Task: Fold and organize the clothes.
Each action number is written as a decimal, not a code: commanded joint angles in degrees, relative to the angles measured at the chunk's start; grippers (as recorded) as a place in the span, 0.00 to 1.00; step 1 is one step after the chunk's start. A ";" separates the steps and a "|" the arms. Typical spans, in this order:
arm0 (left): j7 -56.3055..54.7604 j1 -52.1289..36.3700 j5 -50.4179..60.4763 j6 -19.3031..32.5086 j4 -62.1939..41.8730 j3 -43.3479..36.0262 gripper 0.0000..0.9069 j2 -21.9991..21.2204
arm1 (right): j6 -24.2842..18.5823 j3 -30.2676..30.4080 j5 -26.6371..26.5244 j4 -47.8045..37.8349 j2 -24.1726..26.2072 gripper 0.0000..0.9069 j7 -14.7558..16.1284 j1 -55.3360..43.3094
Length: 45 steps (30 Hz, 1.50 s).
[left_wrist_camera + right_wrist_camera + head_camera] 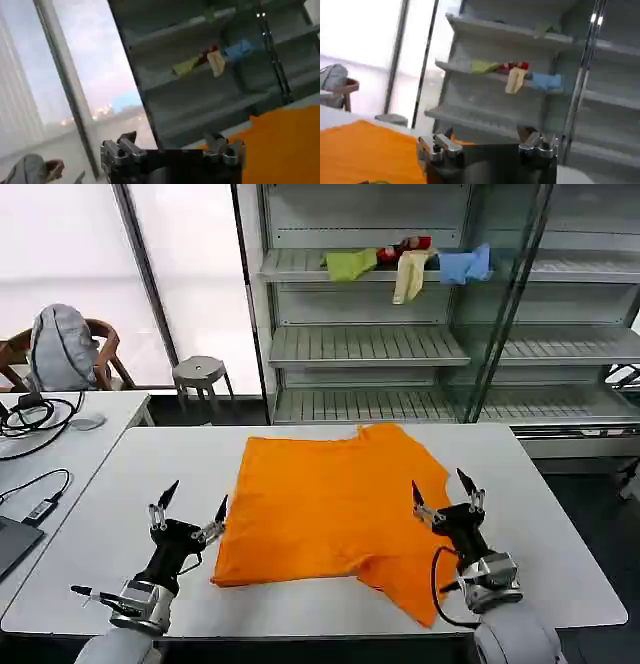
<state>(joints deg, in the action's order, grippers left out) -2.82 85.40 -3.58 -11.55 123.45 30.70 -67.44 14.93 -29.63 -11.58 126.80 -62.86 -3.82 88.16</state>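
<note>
On the white table in front of me, seen from the head camera, lies an orange T-shirt, partly folded, its plain side up, with one flap trailing toward the near right edge. My left gripper hovers just beside the shirt's near left edge, fingers spread apart and holding nothing. My right gripper sits above the shirt's right side, fingers also spread and empty. I judge both are poised wide so each can take an edge for the next fold. Behind the table, a metal shelf unit holds small green, red, cream and blue cloths, well apart from the shirt.

From the left wrist camera, I see the left gripper's two finger bases set wide, nothing between them, with orange fabric just beyond and the shelf cloths far behind.

From the right wrist camera, the right gripper also shows its finger bases wide apart and empty. The orange shirt spreads to one side of it, and the cloths hang on the shelf in the background.
</note>
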 commanded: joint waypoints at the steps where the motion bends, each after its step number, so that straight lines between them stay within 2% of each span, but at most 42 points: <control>1: -6.17 10.78 -6.04 -11.98 6.01 -2.96 1.00 0.86 | 1.68 -4.21 -3.00 5.40 3.70 1.00 1.23 14.91; 5: -6.00 11.68 -10.61 -15.78 7.92 -3.16 1.00 1.01 | 2.11 -5.91 -2.78 7.15 2.89 1.00 1.89 18.50; 10: -9.63 14.00 -11.24 -17.61 10.63 -4.91 1.00 0.85 | 3.60 -7.17 -3.28 7.75 1.30 1.00 4.07 21.70; 15: -10.39 12.95 -10.65 -18.41 8.64 -4.60 1.00 0.82 | 3.81 -6.75 -2.79 7.72 -0.67 1.00 3.18 22.93; 21: -10.83 11.10 -14.07 -19.73 6.26 -2.43 1.00 1.14 | 7.12 -4.99 -2.20 7.69 -1.06 1.00 0.74 22.21; 38: -10.58 10.09 -15.32 -19.09 4.67 -1.84 1.00 0.38 | 7.20 -0.30 -0.61 6.27 -1.22 1.00 -0.23 20.07; 39: -10.44 10.12 -15.63 -18.92 4.64 -1.79 0.81 0.40 | 7.18 -0.05 -0.63 6.29 -1.19 1.00 -0.22 19.88; 40: -10.42 10.13 -15.69 -18.91 4.66 -1.77 0.11 0.41 | 7.18 -0.01 -0.63 6.29 -1.19 1.00 -0.27 19.86; 41: -10.37 10.13 -15.70 -18.91 4.64 -1.74 0.03 0.38 | 7.27 0.34 -0.62 6.26 -1.20 1.00 -0.36 19.75; 42: -10.24 10.12 -15.71 -18.98 4.58 -1.70 0.02 0.38 | 7.35 0.59 -0.60 6.17 -1.18 0.73 -0.45 19.68; 43: -10.07 10.14 -15.71 -18.97 4.55 -1.70 0.02 0.38 | 7.62 0.71 -0.60 6.11 -1.17 0.39 -0.55 19.66; 44: -9.70 10.16 -15.70 -18.95 4.52 -1.63 0.02 0.37 | 8.00 0.85 -0.60 6.07 -1.10 0.00 -0.70 19.65; 45: -9.52 10.16 -15.71 -18.80 4.45 -1.59 0.02 0.29 | 9.11 1.02 -0.61 6.16 -1.03 0.00 -1.02 19.66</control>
<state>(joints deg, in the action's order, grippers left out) -12.89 95.52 -18.44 -30.14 128.28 28.87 -66.96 22.85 -29.47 -12.47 133.18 -63.62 -4.78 107.61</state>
